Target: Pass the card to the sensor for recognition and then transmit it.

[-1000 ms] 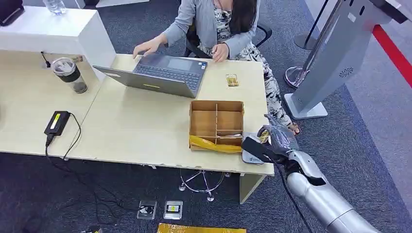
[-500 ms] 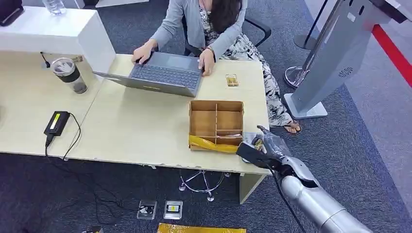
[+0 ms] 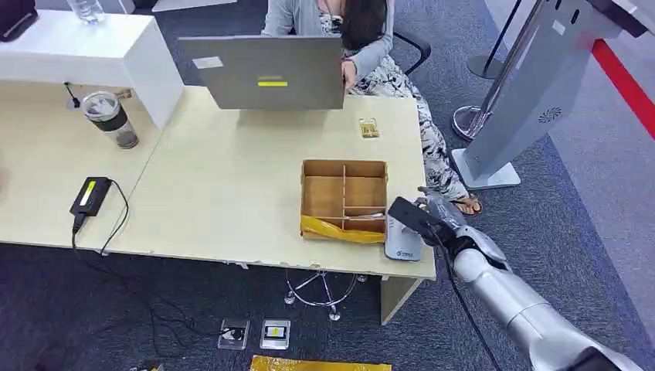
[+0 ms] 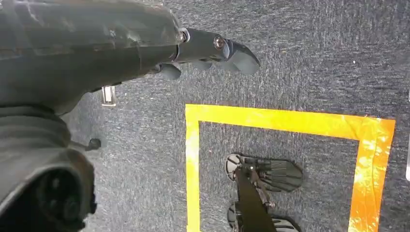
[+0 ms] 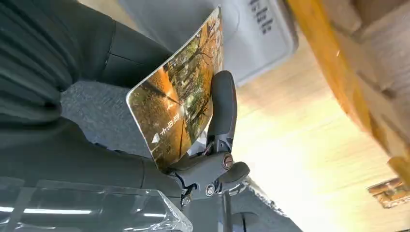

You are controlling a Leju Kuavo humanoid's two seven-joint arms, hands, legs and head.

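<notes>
In the right wrist view my right hand (image 5: pixel 159 159) pinches a card (image 5: pixel 179 101) with an orange-brown picture between the thumb and a dark finger (image 5: pixel 222 106). The card stands tilted close to the grey-white sensor (image 5: pixel 261 34). Seen from the head view, my right hand (image 3: pixel 429 216) hovers at the table's near right corner, just above and beside the sensor (image 3: pixel 403 246), which lies flat next to the wooden box (image 3: pixel 344 189). My left hand (image 4: pixel 145 43) hangs over the carpet with nothing in it, its fingers stretched out.
A person (image 3: pixel 363 31) behind the table holds a grey laptop (image 3: pixel 266 73) lifted off it. A small packet (image 3: pixel 369 127), a lidded cup (image 3: pixel 112 120) and a power adapter (image 3: pixel 90 195) lie on the table (image 3: pixel 216 193). A grey kiosk (image 3: pixel 525 93) stands to the right.
The person has picked the laptop up off the table. My right hand with the card has shifted slightly away from the table's near edge, uncovering more of the sensor.
</notes>
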